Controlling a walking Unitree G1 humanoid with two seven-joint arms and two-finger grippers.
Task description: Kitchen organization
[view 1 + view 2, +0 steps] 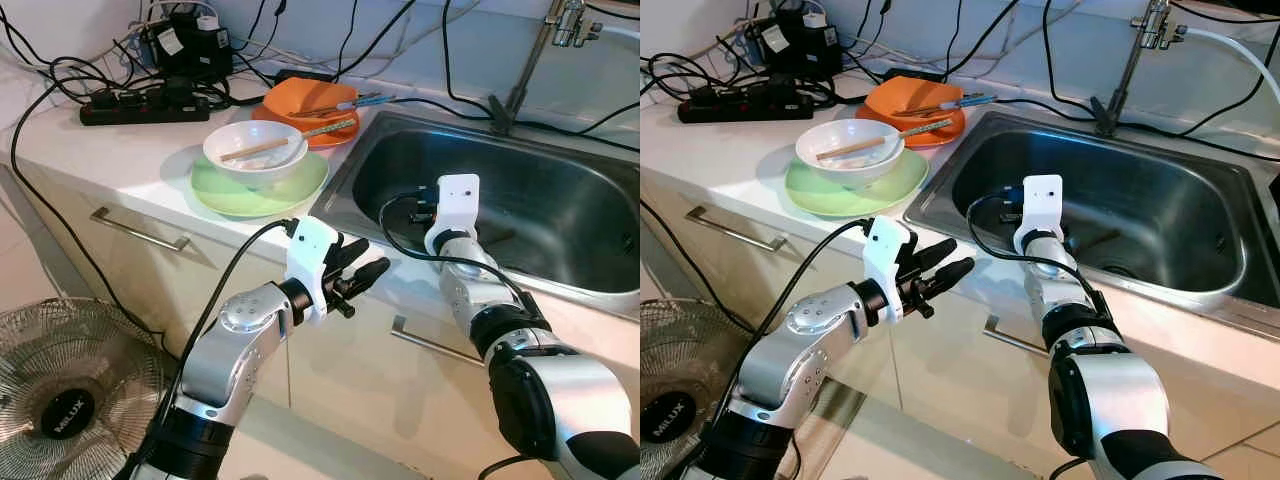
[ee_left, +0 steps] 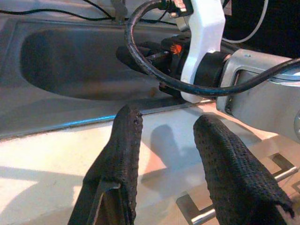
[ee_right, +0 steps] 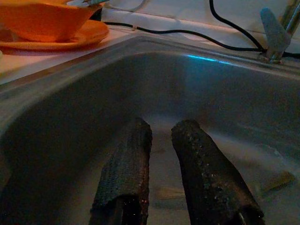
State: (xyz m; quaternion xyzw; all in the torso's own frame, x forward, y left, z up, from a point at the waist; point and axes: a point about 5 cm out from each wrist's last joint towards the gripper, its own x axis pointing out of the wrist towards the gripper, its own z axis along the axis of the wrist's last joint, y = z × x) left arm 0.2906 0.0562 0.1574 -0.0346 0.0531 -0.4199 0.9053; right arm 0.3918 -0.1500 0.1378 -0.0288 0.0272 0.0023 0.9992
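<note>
The right tool (image 3: 159, 154) reaches into the sink (image 1: 560, 265), fingers slightly parted and empty. The left tool (image 1: 362, 262) hovers at the desk (image 1: 150, 160) edge, narrowly parted, near the white bowl (image 1: 255, 150) on the green plate (image 1: 225, 195).

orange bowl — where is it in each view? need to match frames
Left eye: orange bowl upper centre, left of the sink.
Right eye: upper centre-left, behind the white bowl.
Left wrist: not in it.
Right wrist: top-left corner.
Shared landmark: the sink rim.
</note>
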